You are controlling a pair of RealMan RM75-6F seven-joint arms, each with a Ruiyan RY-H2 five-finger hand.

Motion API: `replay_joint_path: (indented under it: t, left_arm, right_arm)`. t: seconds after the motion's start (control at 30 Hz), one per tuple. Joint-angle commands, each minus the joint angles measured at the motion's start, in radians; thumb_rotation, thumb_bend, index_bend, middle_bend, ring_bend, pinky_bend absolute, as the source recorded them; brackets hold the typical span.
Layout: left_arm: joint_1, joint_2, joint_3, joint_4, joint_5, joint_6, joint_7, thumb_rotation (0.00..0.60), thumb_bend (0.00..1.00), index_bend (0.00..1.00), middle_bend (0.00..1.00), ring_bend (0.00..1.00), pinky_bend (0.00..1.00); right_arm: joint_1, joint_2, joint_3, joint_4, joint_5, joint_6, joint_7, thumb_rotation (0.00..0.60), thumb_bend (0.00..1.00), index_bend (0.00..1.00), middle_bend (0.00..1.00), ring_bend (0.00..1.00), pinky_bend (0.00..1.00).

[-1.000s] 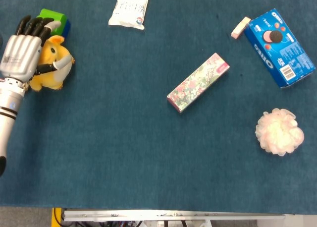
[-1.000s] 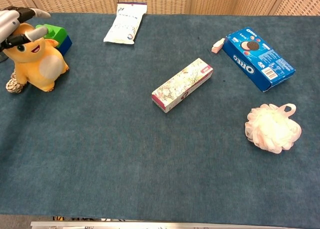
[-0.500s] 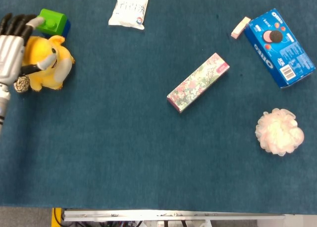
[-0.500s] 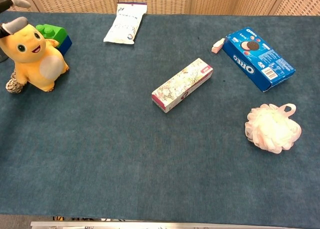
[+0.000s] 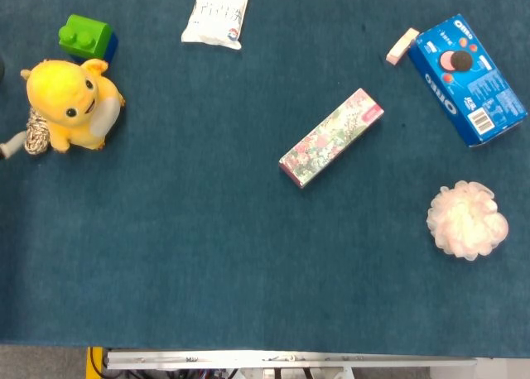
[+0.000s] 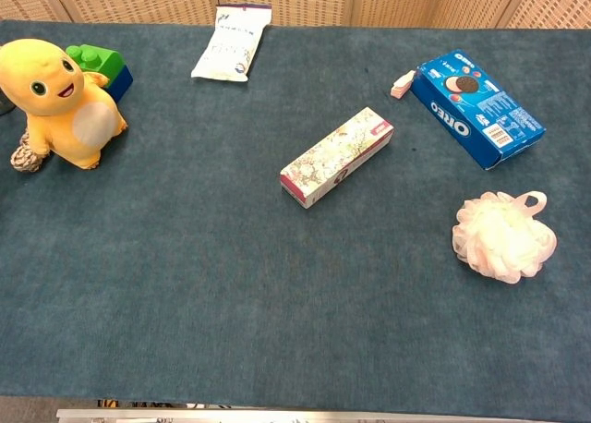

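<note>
1. The desk (image 5: 207, 255) is covered in dark blue-green cloth, and everything below lies on it. Clock directions are read from its middle in the head view.
2. The blue Oreo box (image 5: 468, 79) lies flat at about 2 o'clock, near the far right edge, with its long side slanted.
3. The yellow plush toy (image 5: 70, 104) stands upright at about 10 o'clock, close to the left edge. In the chest view its face and pale belly are turned towards the camera, and nothing grips it.
4. The floral carton (image 5: 331, 137) lies on its side nearest the middle, slightly towards 2 o'clock, running diagonally from 7 to 1 o'clock.
5. The white pouch (image 5: 218, 12) lies flat at about 11 o'clock, at the far edge.
6. The pale pink bath pouf (image 5: 467, 220) sits at about 4 o'clock, well apart from the Oreo box.
7. The green block (image 5: 85, 35) sits on a blue one, just beside the plush toy at its 12 o'clock.
8. The small pink eraser (image 5: 402, 45) lies just beside the Oreo box's far-left corner.
9. A knot of rope (image 5: 35, 136) lies against the plush toy at its 8 o'clock.
10. Only a grey sliver of the left hand (image 5: 7, 148) shows at the left edge, just beside the knot. I cannot tell whether its fingers are spread or curled. The right hand shows in neither view.
</note>
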Motion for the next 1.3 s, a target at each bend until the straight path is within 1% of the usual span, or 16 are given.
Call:
replay_joint_path:
  t: [0.03,0.17,0.4,0.5,0.7,0.9,1.1,1.3]
  left_arm:
    - [0.043,0.02,0.006,-0.032,-0.007,0.052,0.005,0.39,0.02,0.15,0.14,0.11,0.0]
    - [0.088,0.034,0.01,-0.065,-0.013,0.099,0.003,0.39,0.02,0.15,0.14,0.11,0.0]
    - [0.155,0.062,0.032,-0.123,0.005,0.169,0.036,0.382,0.02,0.15,0.14,0.11,0.0]
    - [0.182,0.071,0.047,-0.142,0.014,0.188,0.05,0.361,0.02,0.15,0.14,0.11,0.0]
    - [0.228,0.089,0.081,-0.186,0.049,0.215,0.059,0.358,0.02,0.15,0.14,0.11,0.0]
    - [0.246,0.086,0.099,-0.193,0.103,0.228,0.047,0.359,0.02,0.15,0.14,0.11,0.0]
    - [0.249,0.087,0.099,-0.208,0.133,0.228,0.049,0.358,0.02,0.15,0.14,0.11,0.0]
    - [0.247,0.091,0.1,-0.219,0.138,0.207,0.062,0.358,0.02,0.15,0.14,0.11,0.0]
  right_arm:
    - [0.005,-0.013,-0.004,0.011,0.005,-0.016,0.003,0.6,0.0,0.0,0.03,0.0,0.0]
    - [0.011,-0.024,-0.009,0.024,0.013,-0.037,0.004,0.6,0.0,0.0,0.03,0.0,0.0]
    - [0.019,-0.035,-0.011,0.032,0.015,-0.052,0.001,0.6,0.0,0.0,0.03,0.0,0.0]
    - [0.022,-0.037,-0.013,0.032,0.007,-0.051,0.003,0.6,0.0,0.0,0.03,0.0,0.0]
    - [0.027,-0.037,-0.017,0.027,-0.008,-0.049,0.003,0.6,0.0,0.0,0.03,0.0,0.0]
    - [0.03,-0.037,-0.02,0.02,-0.018,-0.048,0.0,0.6,0.0,0.0,0.03,0.0,0.0]
    - [0.027,-0.036,-0.023,0.019,-0.018,-0.042,0.001,0.6,0.0,0.0,0.03,0.0,0.0]
    - [0.027,-0.034,-0.023,0.021,-0.017,-0.039,0.004,0.6,0.0,0.0,0.03,0.0,0.0]
